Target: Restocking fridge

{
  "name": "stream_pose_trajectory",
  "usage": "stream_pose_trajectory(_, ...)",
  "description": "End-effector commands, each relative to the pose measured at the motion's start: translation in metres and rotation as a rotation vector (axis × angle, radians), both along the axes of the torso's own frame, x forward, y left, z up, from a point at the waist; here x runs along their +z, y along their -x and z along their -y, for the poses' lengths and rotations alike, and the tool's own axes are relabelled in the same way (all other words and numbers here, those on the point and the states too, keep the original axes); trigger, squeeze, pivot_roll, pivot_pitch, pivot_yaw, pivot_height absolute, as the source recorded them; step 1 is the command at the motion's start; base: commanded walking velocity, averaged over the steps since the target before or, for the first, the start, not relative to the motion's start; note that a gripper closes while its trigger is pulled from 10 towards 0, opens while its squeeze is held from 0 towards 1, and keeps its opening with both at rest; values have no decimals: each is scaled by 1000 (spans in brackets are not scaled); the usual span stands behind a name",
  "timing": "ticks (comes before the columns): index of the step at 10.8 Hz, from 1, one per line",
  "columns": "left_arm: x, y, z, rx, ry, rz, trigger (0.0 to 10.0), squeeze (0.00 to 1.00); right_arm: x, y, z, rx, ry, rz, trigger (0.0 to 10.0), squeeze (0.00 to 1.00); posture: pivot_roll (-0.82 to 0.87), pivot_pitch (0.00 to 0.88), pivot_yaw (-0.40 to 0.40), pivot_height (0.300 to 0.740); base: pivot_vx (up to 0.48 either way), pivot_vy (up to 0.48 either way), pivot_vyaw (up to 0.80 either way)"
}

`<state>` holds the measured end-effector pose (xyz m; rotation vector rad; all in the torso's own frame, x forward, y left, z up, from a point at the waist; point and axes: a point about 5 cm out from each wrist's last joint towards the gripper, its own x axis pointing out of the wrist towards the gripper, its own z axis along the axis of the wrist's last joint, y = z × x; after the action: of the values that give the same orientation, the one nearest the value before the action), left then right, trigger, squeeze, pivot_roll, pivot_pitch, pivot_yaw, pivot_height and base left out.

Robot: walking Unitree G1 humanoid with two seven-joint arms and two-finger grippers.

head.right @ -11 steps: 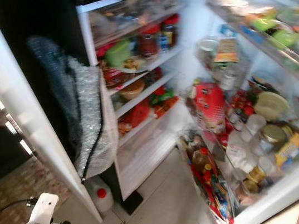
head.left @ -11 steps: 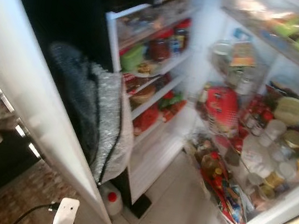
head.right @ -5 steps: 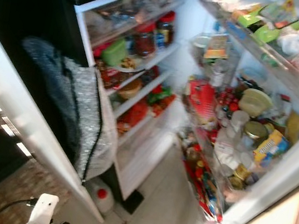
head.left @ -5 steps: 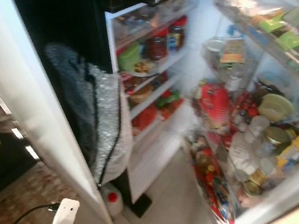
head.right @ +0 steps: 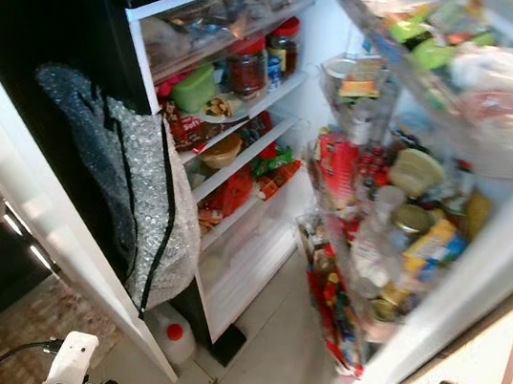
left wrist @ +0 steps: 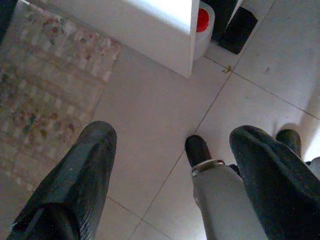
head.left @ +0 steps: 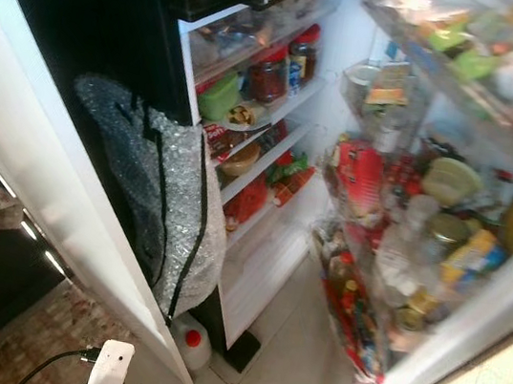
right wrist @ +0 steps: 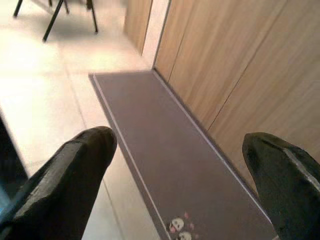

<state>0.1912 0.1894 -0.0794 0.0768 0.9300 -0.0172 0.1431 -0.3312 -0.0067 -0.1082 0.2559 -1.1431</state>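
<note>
The fridge stands open before me, its inner shelves (head.left: 283, 109) packed with red-lidded jars (head.left: 272, 77), a green tub (head.left: 220, 98) and packets. The right-hand door (head.left: 470, 316) carries racks crowded with jars, bottles and a red bag (head.left: 361, 174). My left gripper (left wrist: 170, 145) hangs low over the tiled floor, open and holding nothing; its white wrist (head.left: 109, 373) shows at the bottom edge. My right gripper (right wrist: 180, 145) is open too, empty, above a grey mat (right wrist: 170, 165).
A silver bubble-foil bag (head.left: 172, 208) hangs against the fridge's black side by the white left door (head.left: 36, 178). A white jug with a red cap (head.left: 192, 342) sits on the floor by that door's foot. A patterned rug (head.left: 31, 342) lies to the left; wooden cabinet fronts (right wrist: 250, 70) border the mat.
The right-hand fridge door has swung leftward, nearer the shelves. My right arm's tip has moved to the bottom-right corner of the eye views. The bag and jug stay put.
</note>
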Motion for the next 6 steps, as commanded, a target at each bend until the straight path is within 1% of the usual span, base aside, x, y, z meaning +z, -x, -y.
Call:
stream_pose_trajectory(1,-1,3,-5,0,-13,-13,10000,0,7,-9,-4,37,23,34,10000,0,-264,0,108,740,0,0,0)
stream_pose_trajectory(2,-1,2,-5,1,-13,-12,10000,0,11,-13,-5,54,36,43,10000,0,-263,0,107,740,0,0,0)
stream_pose_trajectory(3,-1,3,-5,2,-14,-11,10000,0,15,-20,-7,96,56,47,10000,0,-263,0,107,740,0,0,0)
stream_pose_trajectory(5,0,2,-6,-7,-17,-11,10000,0,28,-41,-27,265,81,101,10000,0,-264,0,109,740,0,0,0)
stream_pose_trajectory(6,0,2,-6,-9,-17,-11,10000,0,31,-46,-32,315,100,99,10000,0,-265,0,110,740,0,0,0)
